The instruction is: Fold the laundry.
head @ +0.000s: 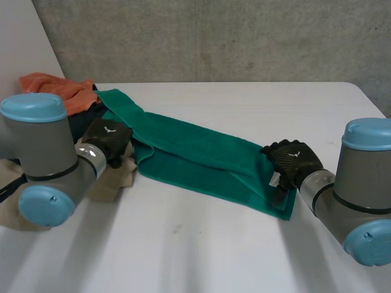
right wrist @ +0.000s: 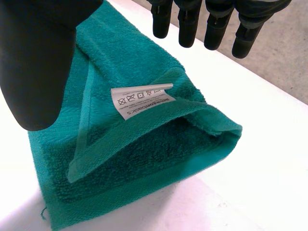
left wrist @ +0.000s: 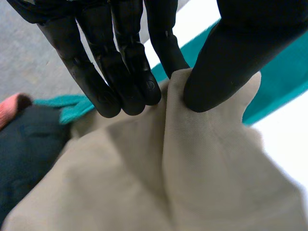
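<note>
On the white table [head: 214, 244], a green towel [head: 195, 152] lies long and slantwise between the two hands, already doubled lengthwise.
Its long axis runs from the laundry heap at far left to near right. The right end, care label [right wrist: 142, 98] up, sits just under the right hand [head: 292, 162], whose fingers and thumb are spread and grasp nothing. The left hand [head: 107, 139], by the other end, pinches beige cloth [left wrist: 192, 168] between thumb and fingers. My guess: the right hand lifts its end up.
</note>
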Robot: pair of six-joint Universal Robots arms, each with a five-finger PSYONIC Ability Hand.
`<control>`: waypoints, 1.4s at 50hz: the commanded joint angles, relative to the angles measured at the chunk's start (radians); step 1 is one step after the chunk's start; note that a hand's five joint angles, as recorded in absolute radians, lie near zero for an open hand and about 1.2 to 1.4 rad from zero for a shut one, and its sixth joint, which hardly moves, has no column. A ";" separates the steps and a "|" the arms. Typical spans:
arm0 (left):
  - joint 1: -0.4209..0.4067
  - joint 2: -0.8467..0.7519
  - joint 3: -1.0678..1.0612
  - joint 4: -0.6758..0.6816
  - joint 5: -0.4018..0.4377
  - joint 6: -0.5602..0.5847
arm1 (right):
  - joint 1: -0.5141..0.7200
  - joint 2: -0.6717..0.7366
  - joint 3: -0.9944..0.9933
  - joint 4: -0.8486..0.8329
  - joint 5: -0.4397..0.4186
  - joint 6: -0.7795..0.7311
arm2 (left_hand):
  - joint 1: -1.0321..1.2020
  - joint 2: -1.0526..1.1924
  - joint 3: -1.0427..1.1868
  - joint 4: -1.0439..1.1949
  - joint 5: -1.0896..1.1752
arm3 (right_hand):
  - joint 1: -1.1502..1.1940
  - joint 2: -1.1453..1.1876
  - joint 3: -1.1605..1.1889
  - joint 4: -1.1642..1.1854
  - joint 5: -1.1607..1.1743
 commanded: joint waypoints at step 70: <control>-0.164 -0.223 0.281 -0.026 0.039 -0.243 | 0.079 -0.558 -0.248 0.118 -0.241 0.286 | -0.613 -0.664 -0.654 -0.665 -0.628 | 1.182 1.197 1.193 1.190 1.184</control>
